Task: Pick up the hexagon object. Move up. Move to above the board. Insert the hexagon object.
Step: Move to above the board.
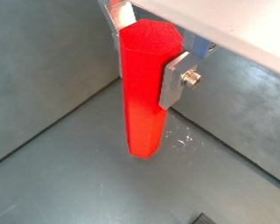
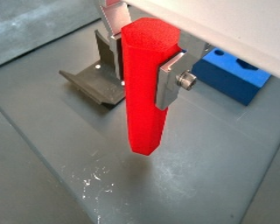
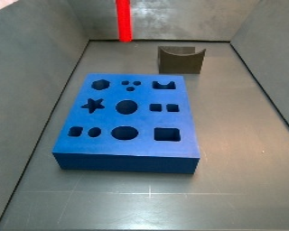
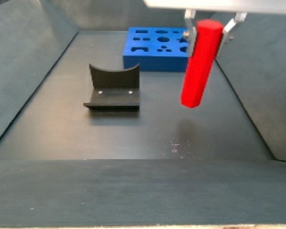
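Your gripper [image 1: 149, 48] hangs high over the floor, pointing down, its silver fingers [image 2: 168, 80] clamped on the upper end of the hexagon object [image 2: 147, 87]. You see the red peg upright in both wrist views, lower end clear of the grey floor [image 1: 73, 166]. In a side view the hexagon object [image 4: 199, 64] hangs in the air, near the board [image 4: 160, 47] but not above it, off its near right corner. The notched dark block [image 4: 111, 89] sits on the floor to the left, apart from the board. Grey walls [image 3: 39, 36] enclose the floor; small pale scuffs [image 2: 98, 180] mark it beneath the peg.
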